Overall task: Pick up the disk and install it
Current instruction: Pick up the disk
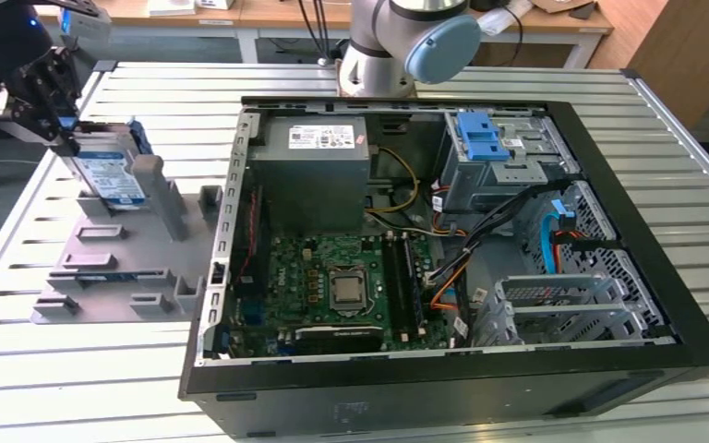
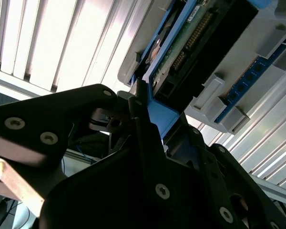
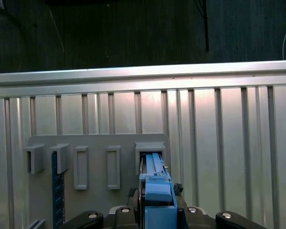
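The disk (image 1: 111, 175) stands on edge in a slot of the grey fixture (image 1: 121, 254), at the exterior view's left; its blue-and-white label and blue carrier show. My gripper (image 1: 62, 127) is at the disk's upper end, its black fingers closed around the blue carrier. In the second wrist view the gripper (image 2: 150, 121) clamps the carrier's blue end, and the disk's (image 2: 193, 36) circuit-board side runs away from it. In the first wrist view the disk's (image 3: 155, 183) blue edge sits between the gripper's (image 3: 155, 212) fingers, seated in the fixture's (image 3: 97, 143) slot.
An open computer case (image 1: 213, 305) lies flat to the exterior view's right of the fixture, with the motherboard (image 1: 336, 286), a grey power-supply box (image 1: 311, 161) and a metal drive cage with a blue latch (image 1: 484, 138). The arm's base (image 1: 386, 55) stands behind the case. The table is slatted metal.
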Controlling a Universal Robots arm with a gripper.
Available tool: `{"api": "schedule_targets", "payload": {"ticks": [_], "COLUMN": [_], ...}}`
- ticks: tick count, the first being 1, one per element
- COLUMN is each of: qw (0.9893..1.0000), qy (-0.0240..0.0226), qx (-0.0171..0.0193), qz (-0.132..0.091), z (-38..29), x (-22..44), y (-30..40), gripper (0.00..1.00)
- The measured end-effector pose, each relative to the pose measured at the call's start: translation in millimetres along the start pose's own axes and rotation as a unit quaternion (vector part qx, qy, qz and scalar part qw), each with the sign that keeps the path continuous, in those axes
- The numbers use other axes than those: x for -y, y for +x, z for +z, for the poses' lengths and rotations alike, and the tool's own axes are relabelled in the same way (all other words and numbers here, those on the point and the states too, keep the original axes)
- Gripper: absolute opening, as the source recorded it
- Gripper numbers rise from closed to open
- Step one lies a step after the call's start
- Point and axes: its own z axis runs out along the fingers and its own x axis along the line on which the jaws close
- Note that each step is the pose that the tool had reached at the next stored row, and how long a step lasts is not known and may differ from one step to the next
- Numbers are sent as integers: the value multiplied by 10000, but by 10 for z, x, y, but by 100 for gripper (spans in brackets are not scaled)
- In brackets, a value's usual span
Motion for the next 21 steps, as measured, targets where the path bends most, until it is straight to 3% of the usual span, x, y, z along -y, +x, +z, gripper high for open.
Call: {"api": "schedule_targets", "payload": {"ticks": [7, 16, 20, 21], "qw": [10000, 10000, 10000, 10000], "qy": [0, -1, 0, 0], "qx": [0, 0, 0, 0], "qz": [0, 0, 0, 0], "z": [-62, -63, -33, -19], "x": [0, 0, 0, 0], "y": [0, 0, 0, 0], "gripper": [36, 36, 38, 44]}}
